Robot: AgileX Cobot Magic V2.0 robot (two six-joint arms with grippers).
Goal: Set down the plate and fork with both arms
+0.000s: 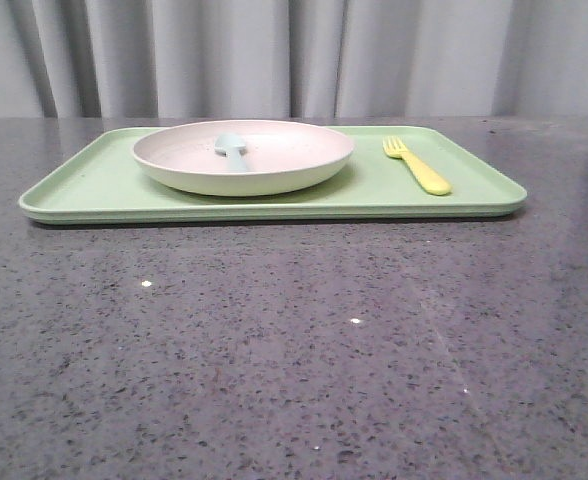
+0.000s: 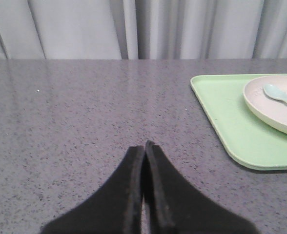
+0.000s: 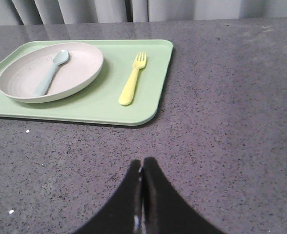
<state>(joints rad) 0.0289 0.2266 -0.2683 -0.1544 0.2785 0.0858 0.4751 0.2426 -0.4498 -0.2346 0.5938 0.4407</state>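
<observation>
Your plate (image 1: 274,175) sits on the tray (image 1: 94,190), with the fork (image 1: 417,166) just beside it. Both look light, stiff and slick: take the plate's rim and the fork's handle. Left gripper (image 2: 146,146) and right gripper (image 3: 142,163) are pressed together, empty, above the surface (image 1: 294,350).

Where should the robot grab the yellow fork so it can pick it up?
Probably the handle's middle, from straight above. The fork lies flat on the tray, right of the plate, with bare tray both sides of its narrow handle. The shut right gripper is the nearer one; its fingers would open and close across the handle.
</observation>
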